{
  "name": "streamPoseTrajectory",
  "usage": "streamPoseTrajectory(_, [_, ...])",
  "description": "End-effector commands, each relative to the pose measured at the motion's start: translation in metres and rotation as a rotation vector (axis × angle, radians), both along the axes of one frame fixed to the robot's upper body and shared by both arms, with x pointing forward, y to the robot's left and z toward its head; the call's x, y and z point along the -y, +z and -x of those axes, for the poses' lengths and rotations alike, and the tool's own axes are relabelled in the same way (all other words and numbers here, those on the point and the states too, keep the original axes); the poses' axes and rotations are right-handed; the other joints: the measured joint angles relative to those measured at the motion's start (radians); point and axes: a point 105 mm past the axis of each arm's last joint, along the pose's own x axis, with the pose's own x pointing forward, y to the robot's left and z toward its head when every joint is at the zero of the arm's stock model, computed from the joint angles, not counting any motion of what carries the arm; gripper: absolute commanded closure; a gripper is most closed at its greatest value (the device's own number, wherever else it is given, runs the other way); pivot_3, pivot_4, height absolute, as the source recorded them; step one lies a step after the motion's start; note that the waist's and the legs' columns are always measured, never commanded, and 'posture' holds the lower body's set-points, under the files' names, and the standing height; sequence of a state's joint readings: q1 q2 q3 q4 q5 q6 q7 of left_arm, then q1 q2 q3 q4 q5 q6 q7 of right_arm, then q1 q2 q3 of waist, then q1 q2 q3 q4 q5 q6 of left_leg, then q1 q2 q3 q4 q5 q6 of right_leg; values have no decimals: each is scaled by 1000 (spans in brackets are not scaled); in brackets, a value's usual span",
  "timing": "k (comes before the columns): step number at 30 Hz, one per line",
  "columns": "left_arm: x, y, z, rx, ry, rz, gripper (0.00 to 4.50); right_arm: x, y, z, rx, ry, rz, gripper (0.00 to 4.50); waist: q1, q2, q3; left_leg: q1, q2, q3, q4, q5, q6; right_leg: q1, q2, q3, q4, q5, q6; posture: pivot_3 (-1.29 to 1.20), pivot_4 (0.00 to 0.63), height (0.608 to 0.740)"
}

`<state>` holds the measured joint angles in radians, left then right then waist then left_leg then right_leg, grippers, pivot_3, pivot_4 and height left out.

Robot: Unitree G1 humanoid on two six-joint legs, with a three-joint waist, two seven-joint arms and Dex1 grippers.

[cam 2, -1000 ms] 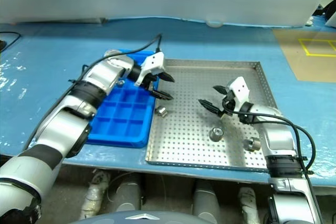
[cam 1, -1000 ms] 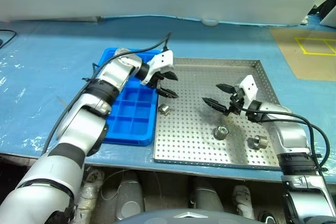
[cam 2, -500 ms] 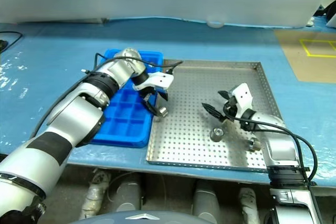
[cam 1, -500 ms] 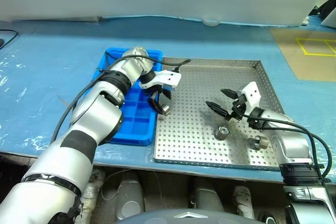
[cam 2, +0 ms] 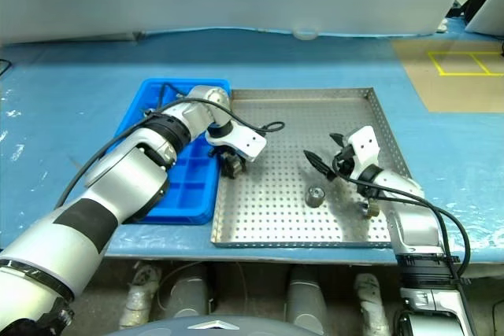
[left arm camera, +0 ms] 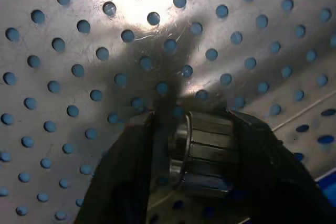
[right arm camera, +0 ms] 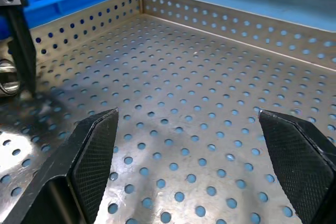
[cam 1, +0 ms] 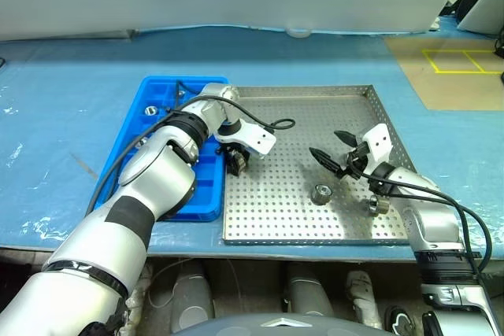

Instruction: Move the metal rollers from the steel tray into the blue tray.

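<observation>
The steel tray (cam 1: 315, 108) lies in front of me, with the blue tray (cam 1: 130, 135) against its left side. My left gripper (cam 1: 235, 163) points down at the steel tray's left edge. In the left wrist view its two black fingers (left arm camera: 126, 171) are closed on a metal roller (left arm camera: 207, 150), which rests on the perforated floor. Two more rollers (cam 1: 320, 193) (cam 1: 376, 204) lie on the right half of the tray. My right gripper (cam 1: 324, 142) hovers just above them, open and with nothing in it. A small metal piece (cam 1: 152, 111) sits in a far compartment of the blue tray.
Both trays stand on a blue-covered table (cam 1: 63, 116). A brown mat with yellow tape (cam 1: 457, 76) lies at the far right. The left arm's cable (cam 1: 276, 125) loops over the steel tray's far left part. The tray has low perforated walls (right arm camera: 231, 22).
My left gripper swung from level to pointing down, sank onto the roller by the tray's left edge and closed around it. The right gripper moved a little, still open. The camera shifted slightly.
</observation>
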<state>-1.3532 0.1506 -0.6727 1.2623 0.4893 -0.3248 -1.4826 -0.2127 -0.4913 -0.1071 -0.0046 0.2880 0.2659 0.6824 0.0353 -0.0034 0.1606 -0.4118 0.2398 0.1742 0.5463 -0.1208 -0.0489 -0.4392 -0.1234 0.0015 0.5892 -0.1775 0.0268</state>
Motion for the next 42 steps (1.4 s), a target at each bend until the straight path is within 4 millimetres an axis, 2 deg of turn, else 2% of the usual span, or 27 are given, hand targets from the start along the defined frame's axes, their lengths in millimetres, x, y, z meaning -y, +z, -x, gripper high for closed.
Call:
streamPoseTrajectory(1, [-13, -6, -6, 62, -30, -99, 3222, -1, 12, -4, 65, -3, -5, 0, 1, 0, 0, 0, 0, 0, 0, 0, 0, 0, 0, 0, 0, 0, 0, -233, 150, 740])
streamPoseTrajectory(3, [-9, -5, -8, 86, -36, -76, 3217, -1, 11, -4, 65, -3, -5, 0, 3, 0, 0, 0, 0, 0, 0, 0, 0, 1, 0, 0, -1, 0, 0, -227, 150, 740])
streamPoseTrajectory(6, [9, 5, -1, 4, 9, 95, 3217, -4, 10, -4, 59, 8, -10, 0, 3, 0, 0, 1, 0, 0, 0, 0, 0, 1, 0, 0, -1, 0, 0, -213, 150, 740])
streamPoseTrajectory(11, [50, 44, -11, -21, 181, 560, 3217, -7, 10, -8, 58, 23, -13, 0, 11, 0, 0, -2, -1, 0, 0, -1, 1, 0, -1, 0, -1, 0, -1, -181, 150, 740])
streamPoseTrajectory(13, [59, 70, -28, 33, 332, 831, 3217, -12, 10, -11, 53, 45, -13, 0, 14, 0, 0, -4, -1, 0, 1, -1, 2, -1, -1, -1, -1, 0, -1, -150, 150, 740])
streamPoseTrajectory(15, [56, 98, -47, 108, 490, 1095, 3217, -17, 9, -14, 47, 74, -13, 0, 16, 0, 0, -4, -1, 0, 1, -1, 2, -1, -1, -1, -1, 0, -1, -122, 150, 740])
streamPoseTrajectory(17, [46, 120, -56, 160, 574, 1303, 3217, -22, 9, -17, 41, 99, -12, 0, 13, 0, 0, -4, -1, 0, 1, -1, 2, -2, -1, -1, -2, 0, -1, -91, 150, 740])
streamPoseTrajectory(21, [13, 141, -50, 220, 705, 1621, 3217, -29, 8, -25, 28, 142, -9, 0, 10, 0, 0, -5, 0, 0, 0, -2, 3, -2, -1, -2, -3, 0, -1, -31, 150, 740])
streamPoseTrajectory(23, [-10, 141, -38, 294, 772, 1745, 3217, -34, 8, -28, 21, 174, -3, 0, 15, 0, 0, -6, 1, 0, 0, -2, 3, -2, -1, -3, -3, 0, -1, 16, 150, 740])
streamPoseTrajectory(26, [-41, 135, -22, 445, 909, 1838, 3217, -42, 9, -32, 16, 220, 4, 0, 30, -1, 1, -9, 1, 0, 1, -2, 4, -3, -1, -4, -4, -1, -2, 56, 150, 740])
streamPoseTrajectory(31, [-91, 113, -1, 749, 1148, 1805, 3217, -56, 11, -37, 5, 286, 7, 0, 61, -2, 1, -9, 2, 0, 1, -2, 4, -3, -1, -5, -4, -1, -2, 115, 150, 740])
streamPoseTrajectory(38, [-121, 71, 37, 814, 1314, 1609, 3217, -69, 7, -40, -10, 344, 13, 0, 69, -2, 1, -9, 2, -1, 0, -2, 3, -3, -1, -6, -5, -1, -2, 174, 150, 740])
streamPoseTrajectory(42, [-134, 44, 47, 792, 1413, 1453, 3217, -73, 6, -41, -13, 361, 10, 0, 70, -2, 1, -9, 2, -1, -1, -2, 3, -4, -1, -6, -5, -1, -1, 194, 150, 740])
